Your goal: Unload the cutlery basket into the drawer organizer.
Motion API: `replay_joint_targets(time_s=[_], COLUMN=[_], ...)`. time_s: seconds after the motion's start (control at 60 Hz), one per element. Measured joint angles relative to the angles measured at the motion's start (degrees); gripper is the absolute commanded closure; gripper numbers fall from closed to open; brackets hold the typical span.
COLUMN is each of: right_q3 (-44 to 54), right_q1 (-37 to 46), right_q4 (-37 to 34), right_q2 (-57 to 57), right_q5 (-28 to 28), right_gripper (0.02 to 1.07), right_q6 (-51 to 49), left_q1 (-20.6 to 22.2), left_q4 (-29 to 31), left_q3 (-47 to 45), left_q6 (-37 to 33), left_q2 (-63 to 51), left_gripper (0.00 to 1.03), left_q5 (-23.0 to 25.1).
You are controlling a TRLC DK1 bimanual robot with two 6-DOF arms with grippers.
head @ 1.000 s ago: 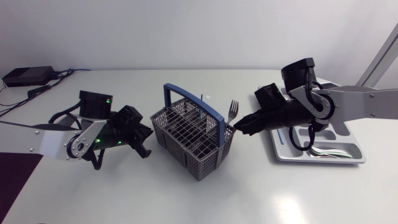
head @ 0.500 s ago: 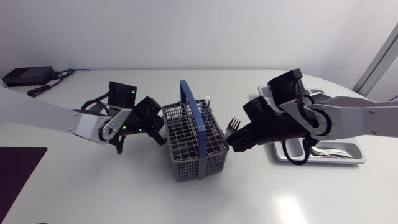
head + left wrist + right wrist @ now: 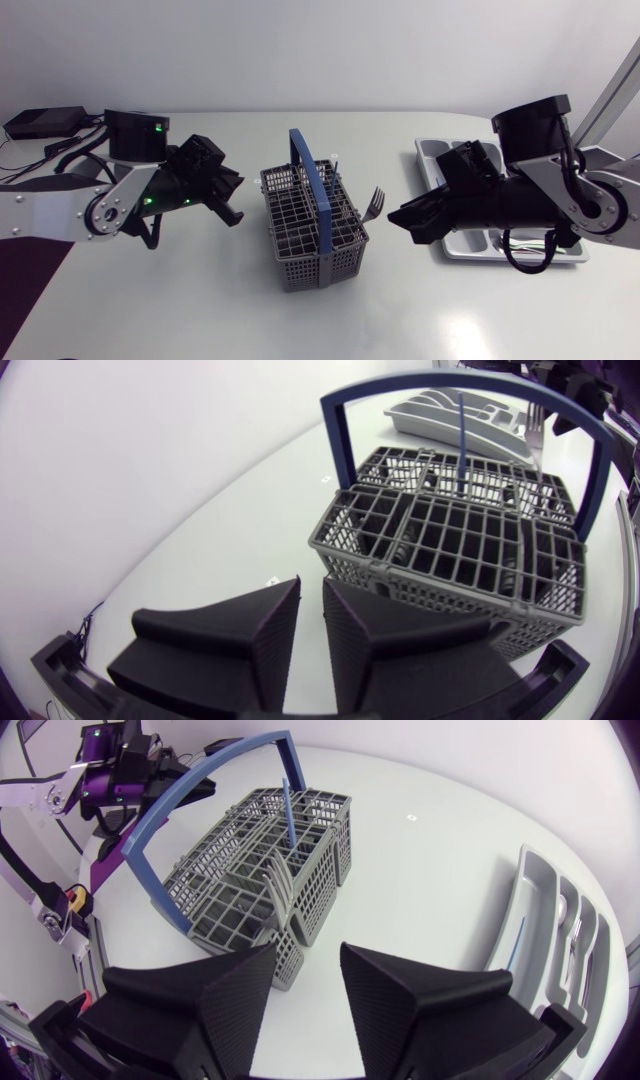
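Observation:
The grey cutlery basket (image 3: 315, 235) with a blue handle (image 3: 311, 185) stands mid-table. A fork (image 3: 375, 203) leans out of its right side, tines up. A thin blue stick (image 3: 288, 812) stands in a far cell. My left gripper (image 3: 228, 200) hovers left of the basket, apart from it, fingers a narrow slit apart and holding nothing (image 3: 310, 600). Right of the fork, my right gripper (image 3: 410, 220) is open and holds nothing (image 3: 308, 960); the fork (image 3: 278, 885) stands ahead of its tips. The grey drawer organizer (image 3: 430, 150) lies at the right, partly hidden by my right arm.
Some cutlery lies in the organizer's compartments (image 3: 572, 935). Bare table surrounds the basket (image 3: 450, 550) in front and on both sides. The organizer (image 3: 455, 410) shows beyond the basket in the left wrist view.
The basket was turned so its handle runs front to back. My left gripper pulled back left from it. My right gripper opened and withdrew to the right, leaving the fork in the basket.

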State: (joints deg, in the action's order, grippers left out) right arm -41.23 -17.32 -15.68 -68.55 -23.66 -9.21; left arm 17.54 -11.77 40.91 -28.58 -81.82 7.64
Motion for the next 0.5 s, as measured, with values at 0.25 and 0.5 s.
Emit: replay_joint_targets(time_s=[0.25, 0.5], right_q3=[0.0, -1.2], right_q1=[-7.6, -10.7], right_q4=[2.3, 4.1], right_q2=[0.0, -3.5], right_q5=[9.4, 13.9], right_gripper=[0.54, 0.57], right_q6=[0.7, 1.6], left_q1=[4.6, 9.0], left_q4=[7.5, 11.9], left_q3=[-0.8, -0.8], left_q6=[0.0, 0.0], left_q2=[9.0, 12.5], left_gripper=[0.78, 0.78], left_q5=[0.0, -0.7])
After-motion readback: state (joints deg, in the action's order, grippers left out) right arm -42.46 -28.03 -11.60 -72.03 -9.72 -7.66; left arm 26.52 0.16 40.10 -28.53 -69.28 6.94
